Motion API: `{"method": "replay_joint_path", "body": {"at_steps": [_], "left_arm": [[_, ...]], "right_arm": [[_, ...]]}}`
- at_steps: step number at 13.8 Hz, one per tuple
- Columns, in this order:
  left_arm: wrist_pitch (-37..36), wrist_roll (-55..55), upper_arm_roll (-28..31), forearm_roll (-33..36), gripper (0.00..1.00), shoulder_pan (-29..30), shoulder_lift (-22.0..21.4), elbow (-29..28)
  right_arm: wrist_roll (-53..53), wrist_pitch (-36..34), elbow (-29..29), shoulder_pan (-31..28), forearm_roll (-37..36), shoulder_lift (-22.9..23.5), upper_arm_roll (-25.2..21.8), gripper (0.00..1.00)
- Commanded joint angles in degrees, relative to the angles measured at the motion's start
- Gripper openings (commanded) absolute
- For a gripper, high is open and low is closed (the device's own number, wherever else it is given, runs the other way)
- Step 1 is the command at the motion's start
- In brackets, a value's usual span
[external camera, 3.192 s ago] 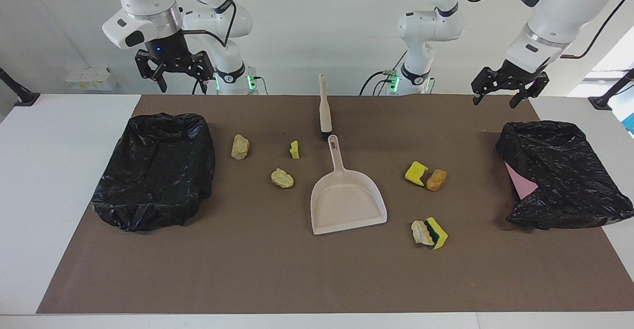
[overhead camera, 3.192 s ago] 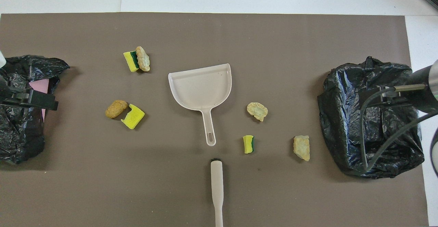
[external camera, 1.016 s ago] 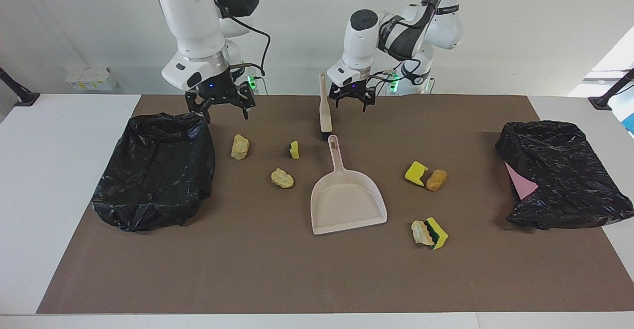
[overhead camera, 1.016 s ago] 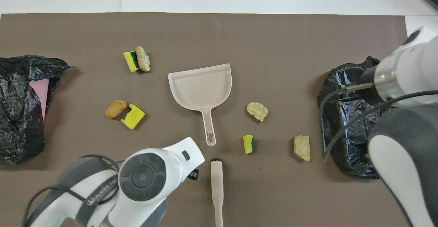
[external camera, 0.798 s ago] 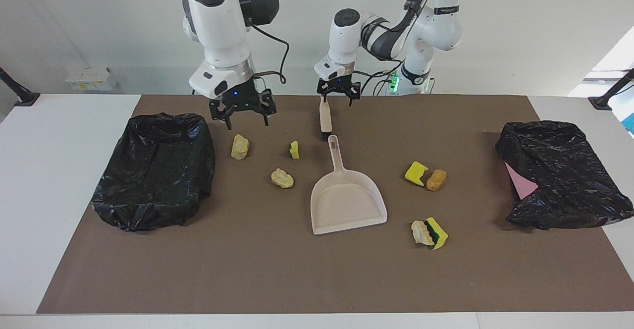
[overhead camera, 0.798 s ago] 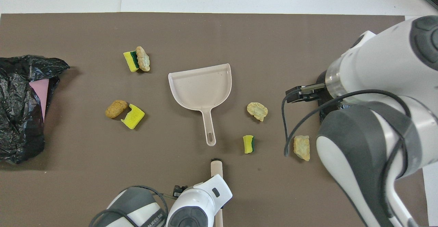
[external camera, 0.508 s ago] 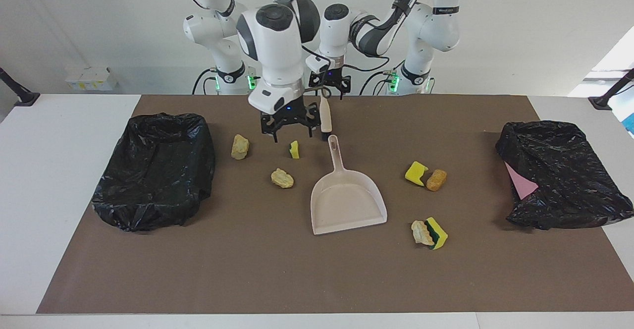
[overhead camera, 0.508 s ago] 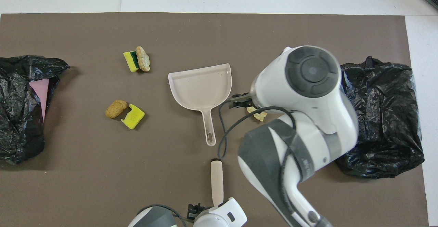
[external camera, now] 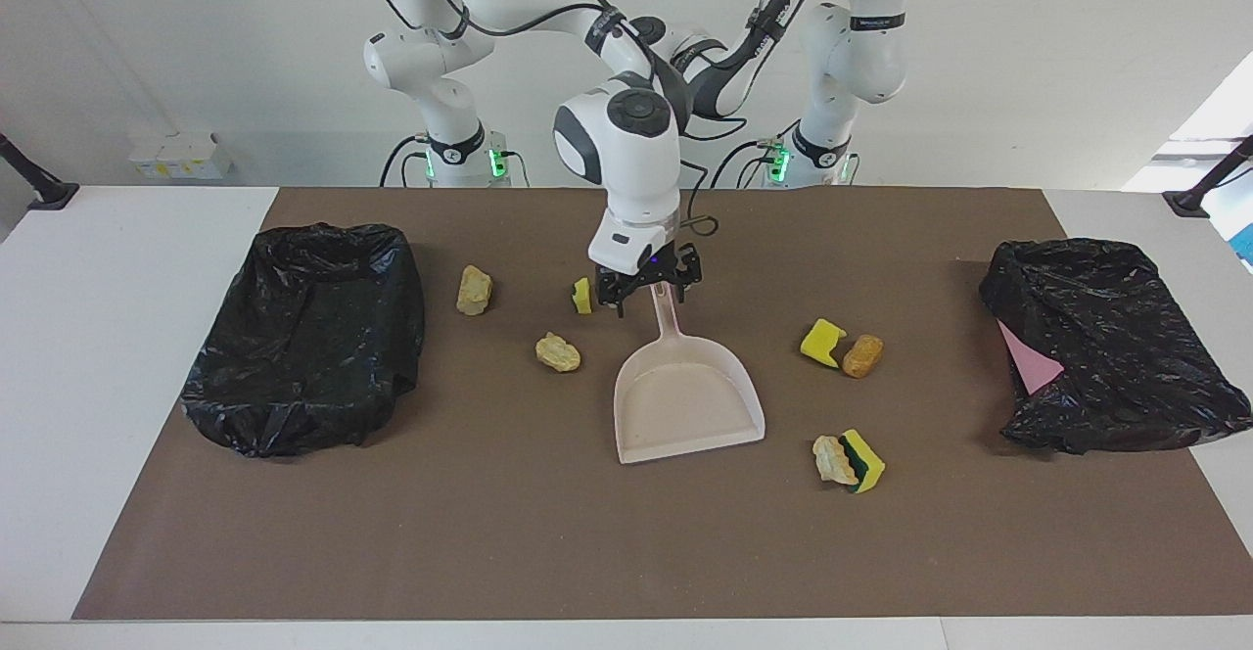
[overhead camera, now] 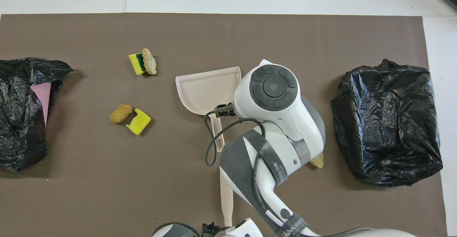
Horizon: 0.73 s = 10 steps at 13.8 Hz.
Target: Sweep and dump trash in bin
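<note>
The beige dustpan [external camera: 685, 405] lies mid-table, its handle toward the robots. My right gripper [external camera: 650, 295] is open, still well above that handle. The beige brush [overhead camera: 226, 197] lies nearer the robots; my left gripper [overhead camera: 210, 228] is at its handle end, barely showing. Trash lies on both sides: a tan lump [external camera: 474, 290], a small sponge [external camera: 582, 296], another lump [external camera: 557, 351], a yellow sponge [external camera: 821, 341] beside an orange-brown lump [external camera: 861, 355], and a pale lump [external camera: 833, 459] against a green-backed sponge [external camera: 865, 462].
A black-bagged bin [external camera: 303, 337] stands at the right arm's end of the brown mat. A second black bag [external camera: 1106, 347] with a pink patch lies at the left arm's end. In the overhead view the right arm hides the nearby trash.
My right gripper has moved from near the black-bagged bin to the dustpan's handle and come down toward it. My left arm has moved to the brush's handle end. Nothing on the table has shifted.
</note>
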Motion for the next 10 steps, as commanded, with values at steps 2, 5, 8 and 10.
{"method": "replay_joint_path", "body": {"at_steps": [2,5,8,10], "left_arm": [[-1.84,-0.83,0.99,-0.55,0.91,-0.91,-1.69,-0.14],[-2.64,-0.91,0.99,-0.55,0.83,-0.82,-2.4,0.04],[-3.43,-0.91,0.99,-0.55,0.68,-0.82,-2.92,0.04],[-4.05,-0.83,0.99,-0.55,0.19,-0.82,-3.36,-0.05]], "right_arm": [[2.32,1.96,-0.25,2.73,-1.62,2.45,-0.3,0.99],[1.8,3.27,-2.1,2.39,-2.58,2.01,-0.3,0.92],[1.71,3.89,-4.47,2.3,-2.58,1.05,-0.3,0.76],[2.15,3.81,-4.57,2.39,-2.58,0.96,-0.3,0.64]]}}
